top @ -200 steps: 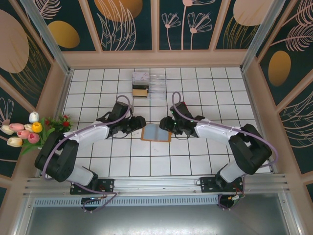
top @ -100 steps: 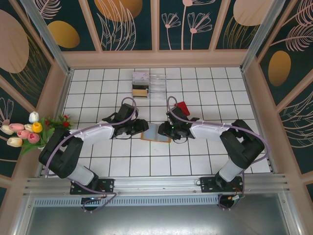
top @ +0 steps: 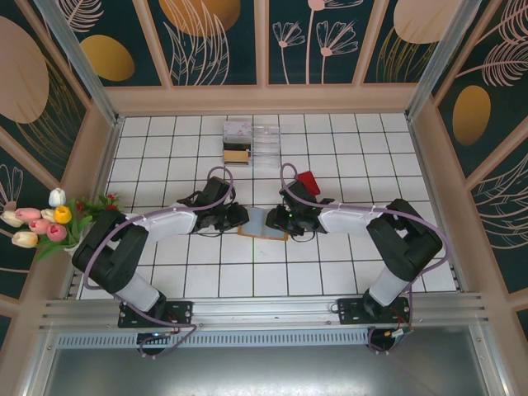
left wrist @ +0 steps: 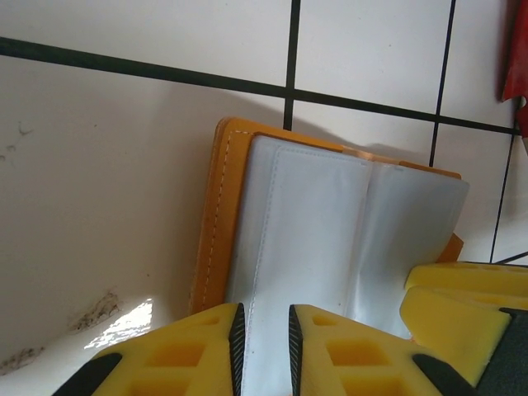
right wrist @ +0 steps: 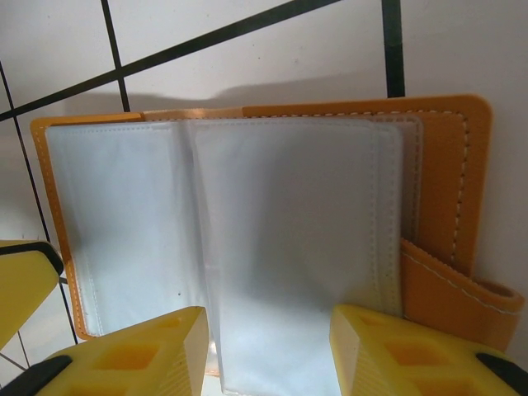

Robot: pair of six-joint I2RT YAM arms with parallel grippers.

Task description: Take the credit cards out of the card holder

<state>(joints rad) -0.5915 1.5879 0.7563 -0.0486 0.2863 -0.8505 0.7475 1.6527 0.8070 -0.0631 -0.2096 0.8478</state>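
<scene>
Both arms are built from white links and black joints. Lilac cables are looped along them. Yellow ribbed fingers are fitted.

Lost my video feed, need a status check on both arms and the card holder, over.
Left gripper nearly shut at card holder edge. Right gripper open over its clear sleeves. Holder lies open on the tiles; no card visibly out. Red spatula beyond, clear.

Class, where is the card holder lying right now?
In the top view, the card holder lies open on the white tiles at table centre, between the left gripper and right gripper.
</scene>
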